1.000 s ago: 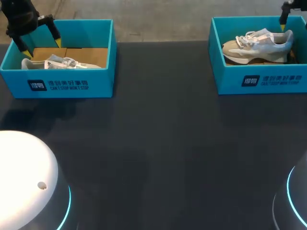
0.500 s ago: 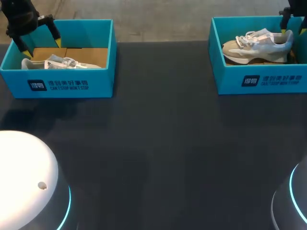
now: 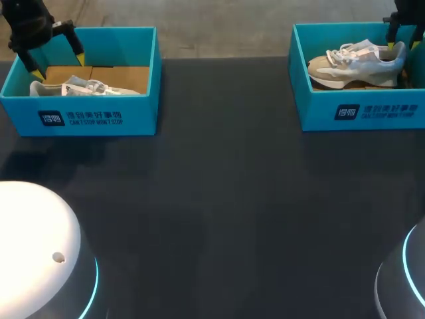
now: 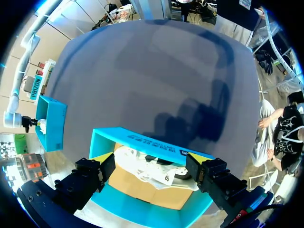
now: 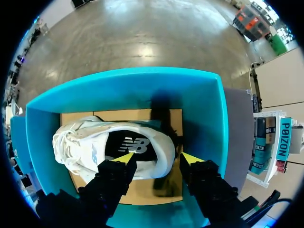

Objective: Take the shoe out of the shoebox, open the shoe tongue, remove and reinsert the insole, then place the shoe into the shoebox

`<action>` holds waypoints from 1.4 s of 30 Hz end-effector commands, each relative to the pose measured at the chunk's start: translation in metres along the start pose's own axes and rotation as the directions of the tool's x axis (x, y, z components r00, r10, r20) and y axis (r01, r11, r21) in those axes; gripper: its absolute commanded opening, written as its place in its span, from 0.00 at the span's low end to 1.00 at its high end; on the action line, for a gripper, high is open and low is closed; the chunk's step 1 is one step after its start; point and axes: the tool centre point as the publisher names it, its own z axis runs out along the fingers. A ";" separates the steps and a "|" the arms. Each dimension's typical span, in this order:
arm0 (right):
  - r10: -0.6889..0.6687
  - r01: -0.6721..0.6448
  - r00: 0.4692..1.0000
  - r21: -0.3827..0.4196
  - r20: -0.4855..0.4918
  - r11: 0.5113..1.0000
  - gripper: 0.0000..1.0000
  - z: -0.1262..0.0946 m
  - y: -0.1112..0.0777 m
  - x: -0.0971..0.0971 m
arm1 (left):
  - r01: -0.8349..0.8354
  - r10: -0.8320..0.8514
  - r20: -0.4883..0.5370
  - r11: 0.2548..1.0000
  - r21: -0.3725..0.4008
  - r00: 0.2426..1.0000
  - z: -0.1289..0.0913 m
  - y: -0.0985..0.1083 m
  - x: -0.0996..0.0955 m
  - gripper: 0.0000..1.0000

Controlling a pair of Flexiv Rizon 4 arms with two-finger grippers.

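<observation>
Shoe (image 3: 355, 63) in grey and white sits on its sole in the right shoebox (image 3: 362, 111), which stands at the table's (image 3: 219, 199) far right corner; its toe points toward the table's middle and its heel toward the right edge. The right gripper (image 3: 404, 45) hangs over that heel with its 2 yellow-tipped fingers spread and nothing held. In the right wrist view the right gripper (image 5: 158, 158) straddles the back of the shoe (image 5: 90, 147): 1 tip sits over the dark insole (image 5: 130, 145) inside the opening, the other just past the heel over the box's brown floor. I cannot tell whether either tip touches the shoe. At the far left corner, the left shoebox (image 3: 93, 118) holds a second shoe (image 3: 80, 86) lying low against the near wall. The left gripper (image 3: 58, 65) hovers above that box's far left part, fingers wide apart and empty, with the second shoe (image 4: 147, 166) under and ahead of them.
</observation>
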 end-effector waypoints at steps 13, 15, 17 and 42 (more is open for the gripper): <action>0.043 -0.042 0.999 0.043 -0.017 0.998 0.53 0.033 0.010 -0.011 | -0.001 0.001 0.000 1.000 0.000 1.000 0.000 0.000 0.000 1.00; 0.043 -0.042 0.999 0.046 -0.017 0.998 0.55 0.035 0.010 -0.011 | -0.001 0.001 0.000 1.000 0.000 1.000 0.000 0.000 0.000 1.00; 0.044 -0.043 0.999 0.050 -0.017 0.998 0.55 0.034 0.009 -0.009 | -0.001 0.001 0.000 1.000 0.000 1.000 0.000 0.000 0.000 1.00; 0.051 -0.050 0.999 0.115 -0.009 0.992 0.00 0.056 -0.003 -0.005 | -0.001 0.001 0.000 1.000 0.000 1.000 0.000 0.000 0.000 1.00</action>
